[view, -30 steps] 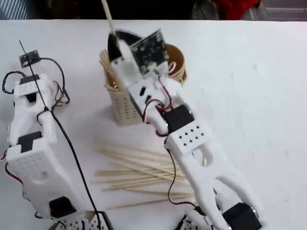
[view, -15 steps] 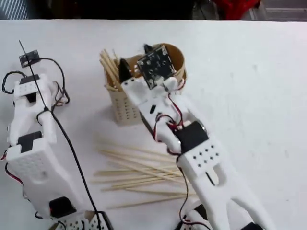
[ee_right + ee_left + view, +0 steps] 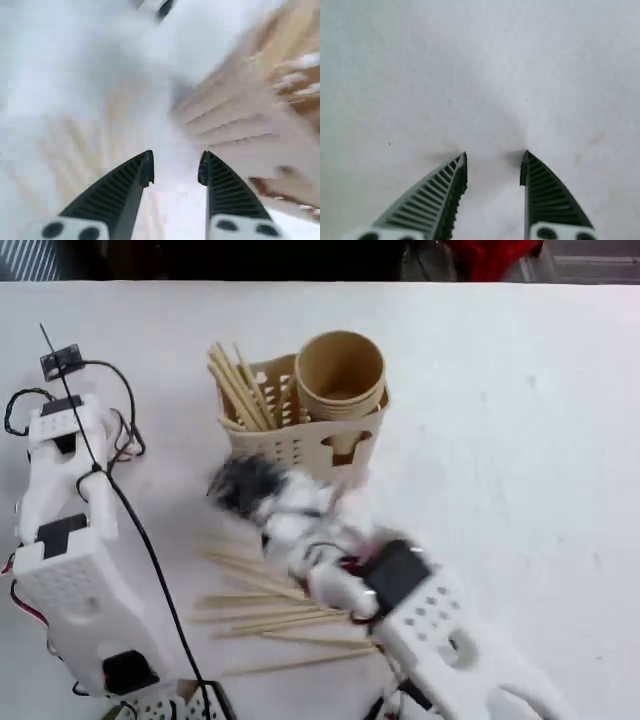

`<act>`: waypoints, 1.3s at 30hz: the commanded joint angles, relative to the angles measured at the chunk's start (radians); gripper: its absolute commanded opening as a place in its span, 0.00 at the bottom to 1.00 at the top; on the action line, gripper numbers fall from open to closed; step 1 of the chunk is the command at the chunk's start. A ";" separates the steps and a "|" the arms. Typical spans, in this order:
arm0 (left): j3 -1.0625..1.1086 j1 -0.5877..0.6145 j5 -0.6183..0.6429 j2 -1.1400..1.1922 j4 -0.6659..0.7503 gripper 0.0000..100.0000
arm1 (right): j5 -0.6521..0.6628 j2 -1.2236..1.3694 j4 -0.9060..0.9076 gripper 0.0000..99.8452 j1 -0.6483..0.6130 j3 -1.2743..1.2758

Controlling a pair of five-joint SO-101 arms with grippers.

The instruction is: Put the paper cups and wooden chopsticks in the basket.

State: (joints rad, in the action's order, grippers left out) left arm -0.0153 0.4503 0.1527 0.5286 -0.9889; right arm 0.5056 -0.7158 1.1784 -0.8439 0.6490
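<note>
From the high view, the basket (image 3: 300,445) stands near the middle of the table (image 3: 520,440). The paper cups (image 3: 340,375) sit stacked inside it, with a bunch of chopsticks (image 3: 238,390) standing beside them. The loose chopsticks (image 3: 275,605) lie flat on the table, just in front of the basket. My right arm (image 3: 400,610) is low over them. My left arm (image 3: 60,510) sits far off to the side.

In the left wrist view, my left claw (image 3: 492,160) is partly open, holds nothing, and has bare table under it.

In the right wrist view, my right claw (image 3: 175,170) is open a little and holds nothing. Blurry tan stripes lie under it.

I think the job now is to grab one more stick. I should pick a top one, put the jaws across it, go down softly and not bump the basket.

A second ago the right arm was up over the basket with a stick pointing up. Now it has pulled back and dropped to the pile, and the stick is gone from the claw. The basket and left arm have not moved.
</note>
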 commanded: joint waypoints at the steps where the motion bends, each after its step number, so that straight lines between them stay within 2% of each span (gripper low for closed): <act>1: -0.040 0.002 0.009 -0.004 0.015 0.18 | 0.115 0.114 -0.033 0.17 -0.021 0.071; 6: -0.040 0.002 0.009 -0.004 0.014 0.18 | 0.190 0.262 -0.275 0.17 0.022 0.190; 10: -0.040 0.004 0.009 -0.004 0.012 0.18 | 0.264 0.375 -0.341 0.17 0.065 0.184; 19: -0.040 0.002 0.009 -0.004 0.014 0.18 | 0.269 0.608 -0.510 0.17 0.093 0.184; 23: -0.040 0.002 0.009 -0.004 0.014 0.18 | 0.265 0.638 -0.490 0.16 0.113 0.147; 27: -0.040 0.002 0.009 -0.004 0.012 0.18 | 0.264 0.638 -0.489 0.01 0.134 0.143; 29: -0.040 0.002 0.009 -0.004 0.014 0.18 | 0.264 0.628 -0.481 0.03 0.139 0.144; 33: -0.040 0.002 0.009 -0.004 0.014 0.18 | 0.259 0.558 -0.443 0.02 0.139 0.137; 39: -0.040 0.002 0.009 -0.004 0.014 0.18 | 0.129 0.193 -0.308 0.02 0.111 0.137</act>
State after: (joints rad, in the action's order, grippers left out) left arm -0.0153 0.4503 0.1527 0.5286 -0.9889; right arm 0.6836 -0.3092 0.8101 -0.7150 0.8101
